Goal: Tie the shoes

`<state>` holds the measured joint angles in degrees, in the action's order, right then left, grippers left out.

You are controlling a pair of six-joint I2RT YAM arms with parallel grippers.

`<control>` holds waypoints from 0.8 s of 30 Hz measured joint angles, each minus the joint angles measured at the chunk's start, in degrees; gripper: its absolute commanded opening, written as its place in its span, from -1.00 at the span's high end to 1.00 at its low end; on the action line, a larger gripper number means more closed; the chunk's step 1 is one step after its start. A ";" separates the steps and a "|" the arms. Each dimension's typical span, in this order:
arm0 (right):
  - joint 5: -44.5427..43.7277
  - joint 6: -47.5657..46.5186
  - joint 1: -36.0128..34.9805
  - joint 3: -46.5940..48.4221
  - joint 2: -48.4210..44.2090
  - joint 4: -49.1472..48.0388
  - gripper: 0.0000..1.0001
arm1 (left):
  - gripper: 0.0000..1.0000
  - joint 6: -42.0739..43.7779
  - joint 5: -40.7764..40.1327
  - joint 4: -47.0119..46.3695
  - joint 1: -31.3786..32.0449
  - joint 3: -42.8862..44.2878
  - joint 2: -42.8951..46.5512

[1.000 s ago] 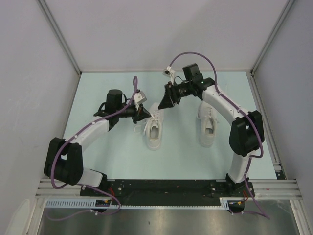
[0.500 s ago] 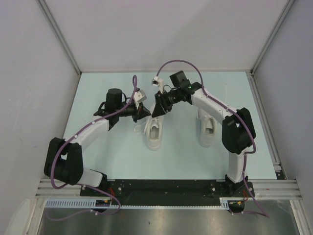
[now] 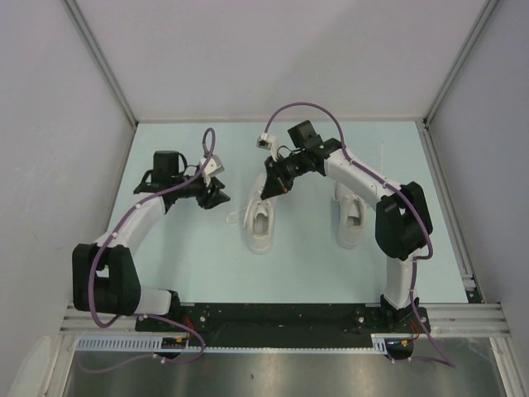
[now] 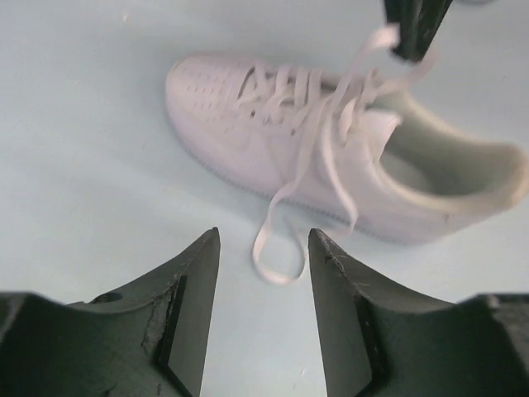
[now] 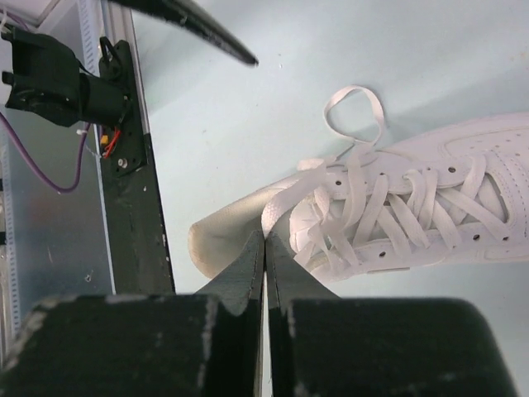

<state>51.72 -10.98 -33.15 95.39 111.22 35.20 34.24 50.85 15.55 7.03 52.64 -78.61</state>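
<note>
Lace (image 5: 289, 194) is pinched by the closed right claw (image 5: 264, 236); the left claw (image 4: 264, 236) is parted, empty. Unheld, the shoe (image 4: 240, 141) may be dragged.

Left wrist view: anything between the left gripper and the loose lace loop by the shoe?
Nothing visible. Only bare table lies between the open left gripper and the lace loop beside the shoe. The right gripper pinches the other lace end above the shoe, beyond the loop.

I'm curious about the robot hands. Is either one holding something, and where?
The right gripper pinches a thin white lace of the left-hand white low-top sneaker, up above its top eyelets. The open left gripper holds nothing.
</note>
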 measured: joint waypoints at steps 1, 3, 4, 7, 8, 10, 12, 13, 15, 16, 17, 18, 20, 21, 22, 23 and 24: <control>0.02 -0.74 0.00 -0.02 0.00 0.50 1.00 | 0.03 4.57 -0.09 3.48 -1.66 0.74 0.04; 0.07 -2.01 -0.04 -0.02 -0.02 1.27 1.00 | 0.11 11.85 -0.24 8.66 -2.78 1.62 -0.15; 0.09 -2.60 -0.07 -0.04 -0.02 1.53 1.00 | 0.13 15.89 -0.26 11.41 -2.67 1.86 -0.48; 0.20 -3.23 -0.07 -0.04 -0.02 2.03 1.00 | 0.19 24.81 -0.96 16.52 -0.98 1.99 -2.67; 0.22 -3.28 -0.07 -0.04 -0.02 2.08 1.00 | 0.22 27.30 -1.53 17.73 -0.15 1.99 -3.91; 0.22 -3.28 -0.15 -0.04 -0.02 2.14 1.00 | 0.24 31.85 -2.93 19.23 1.70 2.01 -6.71; 0.22 -3.26 -0.17 -0.04 -0.02 2.21 1.00 | 0.25 35.45 -3.87 20.72 3.13 2.29 -9.40; 0.22 -3.26 -0.17 -0.04 -0.02 2.23 1.00 | 0.25 37.35 -4.50 21.59 3.85 2.73 -10.99; 0.22 -3.26 -0.15 -0.04 -0.02 2.25 1.00 | 0.26 40.92 -5.81 23.34 4.96 3.98 -13.79; 0.22 -3.23 -0.15 -0.04 -0.02 2.25 1.00 | 0.26 42.51 -6.32 24.15 5.33 4.76 -14.99; 0.22 -3.21 -0.15 -0.04 -0.02 2.25 1.00 | 0.26 43.87 -6.82 24.74 5.62 5.49 -15.96; 0.22 -3.19 -0.13 -0.04 -0.02 2.25 1.00 | 0.26 45.70 -7.39 25.55 5.88 6.43 -16.98; 0.22 -3.08 -0.11 -0.04 -0.02 2.25 1.00 | 0.25 47.84 -8.17 26.25 6.12 7.37 -18.05; 0.22 -3.04 -0.09 -0.04 -0.02 2.25 1.00 | 0.25 49.46 -9.03 26.88 6.25 8.00 -18.73; 0.24 -3.02 -0.04 -0.04 -0.02 2.25 1.00 | 0.24 50.38 -9.46 27.26 6.29 8.35 -19.26; 0.22 -2.99 -0.04 -0.04 -0.02 2.25 1.00 | 0.22 51.45 -10.05 27.74 6.40 8.81 -19.89; 0.24 -2.95 -0.04 -0.04 -0.02 2.25 1.00 | 0.20 52.33 -10.49 28.15 6.49 9.18 -20.55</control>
<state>51.96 -13.93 -33.19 95.35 111.20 37.45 86.56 40.36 43.70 13.52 61.82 -99.15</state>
